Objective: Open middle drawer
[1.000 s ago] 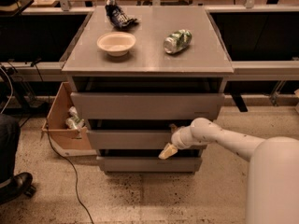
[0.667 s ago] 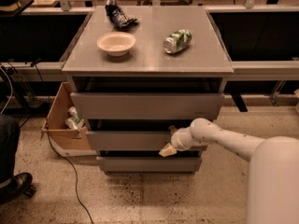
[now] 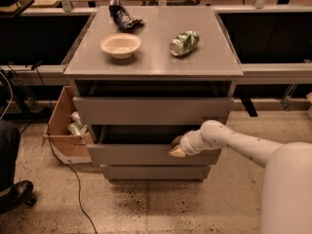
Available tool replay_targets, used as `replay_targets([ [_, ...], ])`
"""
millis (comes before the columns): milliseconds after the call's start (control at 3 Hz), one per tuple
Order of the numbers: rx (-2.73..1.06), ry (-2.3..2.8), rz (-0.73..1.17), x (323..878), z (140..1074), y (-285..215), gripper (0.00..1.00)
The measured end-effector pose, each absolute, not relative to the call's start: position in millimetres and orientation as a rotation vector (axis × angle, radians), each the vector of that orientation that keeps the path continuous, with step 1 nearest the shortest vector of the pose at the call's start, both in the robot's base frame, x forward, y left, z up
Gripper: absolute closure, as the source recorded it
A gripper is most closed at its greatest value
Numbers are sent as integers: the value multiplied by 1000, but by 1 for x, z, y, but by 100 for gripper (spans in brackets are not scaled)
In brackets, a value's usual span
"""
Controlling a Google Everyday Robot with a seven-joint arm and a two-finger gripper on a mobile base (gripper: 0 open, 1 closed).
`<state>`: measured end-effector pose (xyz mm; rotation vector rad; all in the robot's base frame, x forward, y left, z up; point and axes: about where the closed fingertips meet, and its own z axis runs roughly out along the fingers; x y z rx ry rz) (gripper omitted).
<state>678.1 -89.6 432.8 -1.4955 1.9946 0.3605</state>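
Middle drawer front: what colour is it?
The middle drawer is plain grey in the camera view; gripper at its top edge.

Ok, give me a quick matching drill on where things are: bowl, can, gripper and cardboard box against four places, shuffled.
Things
1. bowl
2. can
3. gripper
4. box

Places
A. at the top edge of the middle drawer, right of centre
B. on the floor, left of the cabinet
C. cabinet top, left half
D. cabinet top, right half, lying on its side

Pairs: 1-C, 2-D, 3-A, 4-B
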Motion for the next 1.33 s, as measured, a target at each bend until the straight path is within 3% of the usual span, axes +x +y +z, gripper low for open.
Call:
replay_targets([
  [333,-1489,2001,371,675,444,-92,36],
  [667,-1532,2089,514,606,447,-84,13],
  [1000,-1612,2170,692,523,427,-68,0],
  [1333,-1612,2170,692,523,433,-68,0],
])
